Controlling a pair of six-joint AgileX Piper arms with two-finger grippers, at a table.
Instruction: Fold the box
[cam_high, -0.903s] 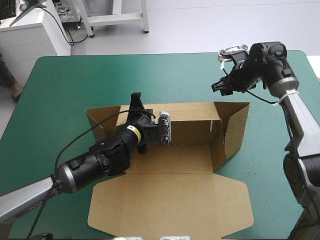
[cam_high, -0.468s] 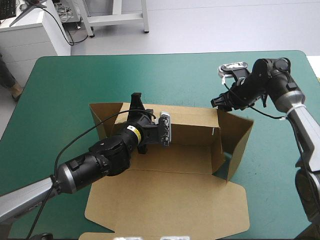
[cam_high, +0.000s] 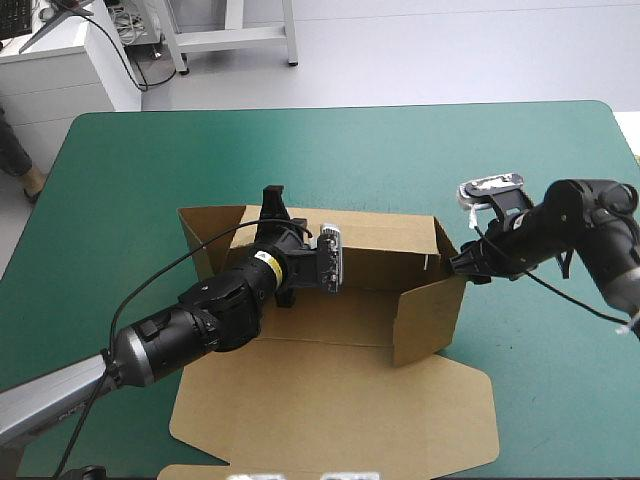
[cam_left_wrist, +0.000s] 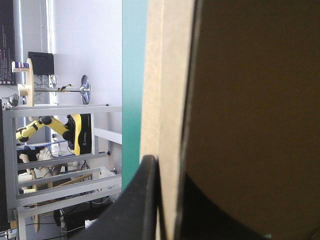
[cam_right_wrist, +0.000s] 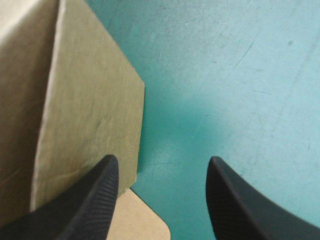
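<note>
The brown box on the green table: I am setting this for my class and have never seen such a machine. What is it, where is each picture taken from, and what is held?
It is a robot with two arms, each ending in a two-fingered gripper. The high view looks down from above and behind it; the other two come from wrist cameras. On the teal-green table lies a brown box, half folded: walls raised, lid flat toward the robot. The left gripper is shut on the box's far wall. The right gripper is open, holding nothing, beside the right side wall.
</note>
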